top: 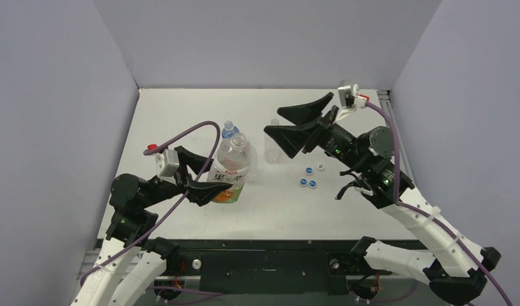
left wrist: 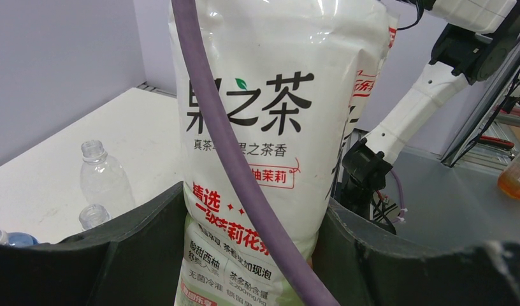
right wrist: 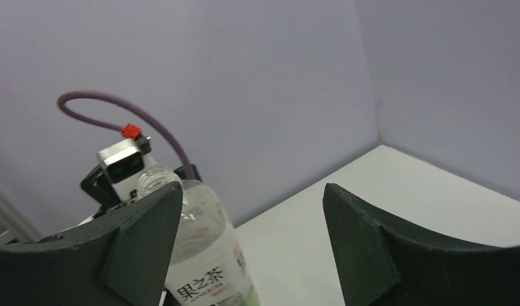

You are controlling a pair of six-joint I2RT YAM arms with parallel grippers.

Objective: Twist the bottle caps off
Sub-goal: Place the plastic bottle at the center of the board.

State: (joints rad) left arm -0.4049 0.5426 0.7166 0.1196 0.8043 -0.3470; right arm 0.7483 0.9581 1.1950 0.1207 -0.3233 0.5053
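Note:
The wide bottle [top: 232, 167] with the orange-and-green label is held up in the air left of centre, its mouth [top: 239, 139] uncapped. My left gripper [top: 220, 178] is shut on its lower body; in the left wrist view the label [left wrist: 264, 127] fills the space between both fingers [left wrist: 136, 248]. Loose on the table to the right lie three blue bottle caps [top: 309, 171] [top: 303, 182] [top: 313, 185] and a white one [top: 321, 167]. My right gripper [top: 271, 122] hangs open and empty above the table, right of the bottle. In the right wrist view, this gripper [right wrist: 252, 191] holds nothing, with the bottle [right wrist: 206, 268] behind its left finger.
A blue-labelled bottle [top: 229, 129] stands just behind the wide one. Two plain clear bottles [top: 272, 148] [left wrist: 101, 178] stand under the right gripper, uncapped in the left wrist view. Purple-grey walls close the table on three sides. A purple cable [left wrist: 225, 146] crosses the left wrist view.

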